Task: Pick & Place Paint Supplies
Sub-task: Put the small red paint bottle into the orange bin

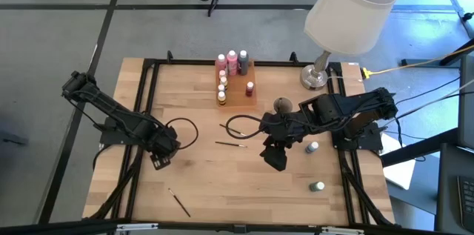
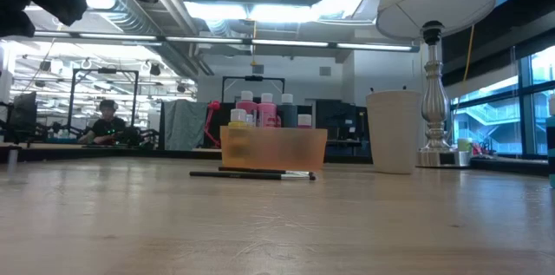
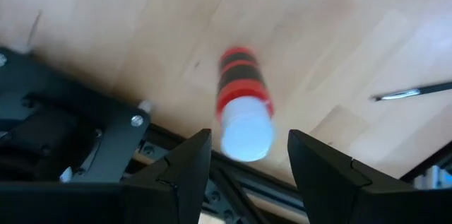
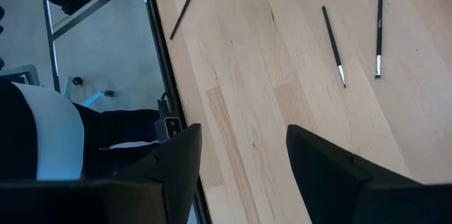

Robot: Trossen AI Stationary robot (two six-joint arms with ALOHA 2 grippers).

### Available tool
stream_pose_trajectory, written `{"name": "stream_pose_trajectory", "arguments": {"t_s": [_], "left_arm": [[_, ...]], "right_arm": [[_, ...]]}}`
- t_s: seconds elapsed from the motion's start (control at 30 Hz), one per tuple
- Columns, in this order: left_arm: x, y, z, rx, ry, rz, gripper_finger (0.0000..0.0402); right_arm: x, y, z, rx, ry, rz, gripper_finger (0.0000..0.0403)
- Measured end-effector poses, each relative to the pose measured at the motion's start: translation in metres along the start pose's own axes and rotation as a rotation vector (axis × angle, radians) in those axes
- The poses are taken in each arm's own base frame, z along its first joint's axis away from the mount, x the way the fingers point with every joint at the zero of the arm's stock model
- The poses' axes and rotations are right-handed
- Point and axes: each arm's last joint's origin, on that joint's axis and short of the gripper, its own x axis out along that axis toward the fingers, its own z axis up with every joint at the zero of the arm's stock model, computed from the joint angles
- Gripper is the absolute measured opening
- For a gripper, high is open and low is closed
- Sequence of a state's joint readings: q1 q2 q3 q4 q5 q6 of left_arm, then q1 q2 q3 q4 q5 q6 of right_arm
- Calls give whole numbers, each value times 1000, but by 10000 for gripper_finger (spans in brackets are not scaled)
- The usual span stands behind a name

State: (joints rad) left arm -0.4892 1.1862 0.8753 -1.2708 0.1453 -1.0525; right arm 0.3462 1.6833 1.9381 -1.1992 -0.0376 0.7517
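Note:
A red paint bottle with a white cap (image 3: 244, 104) lies on the wood near the table's left frame rail. My left gripper (image 3: 244, 174) is open above it, one finger on either side of the cap, and I see no touch. In the high view the left gripper (image 1: 161, 157) hides the bottle. My right gripper (image 1: 274, 157) hovers open over the table's middle. Below it lie two dark-handled brushes (image 4: 333, 37) (image 4: 378, 33), and a third brush (image 4: 183, 8) lies near the near edge. Two small bottles (image 1: 312, 147) (image 1: 318, 187) lie on the table's right part.
The orange tray (image 1: 249, 93) at the far middle holds pink and grey bottles (image 1: 232, 60), with a row of small ones (image 1: 221, 87) beside it. A grey cup (image 1: 282, 105) and a lamp (image 1: 315, 77) stand far right. Black cable loops (image 1: 241, 125) stick out from my arms near the middle.

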Motion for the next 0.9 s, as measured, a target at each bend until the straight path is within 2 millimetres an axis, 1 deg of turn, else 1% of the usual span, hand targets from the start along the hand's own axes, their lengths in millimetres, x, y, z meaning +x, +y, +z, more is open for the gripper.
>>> {"name": "stream_pose_trajectory", "arguments": {"t_s": [0.1,0.33,0.6,0.9], "left_arm": [[0,-2,1,4,-13,-25,184],[0,-2,1,3,-10,-17,184],[10,3,0,-27,14,9,184],[10,2,1,-19,-11,10,184]], "right_arm": [[0,0,0,0,0,0,212],[0,0,0,0,0,0,212],[0,0,0,0,0,0,212],[0,0,0,0,-1,0,212]]}}
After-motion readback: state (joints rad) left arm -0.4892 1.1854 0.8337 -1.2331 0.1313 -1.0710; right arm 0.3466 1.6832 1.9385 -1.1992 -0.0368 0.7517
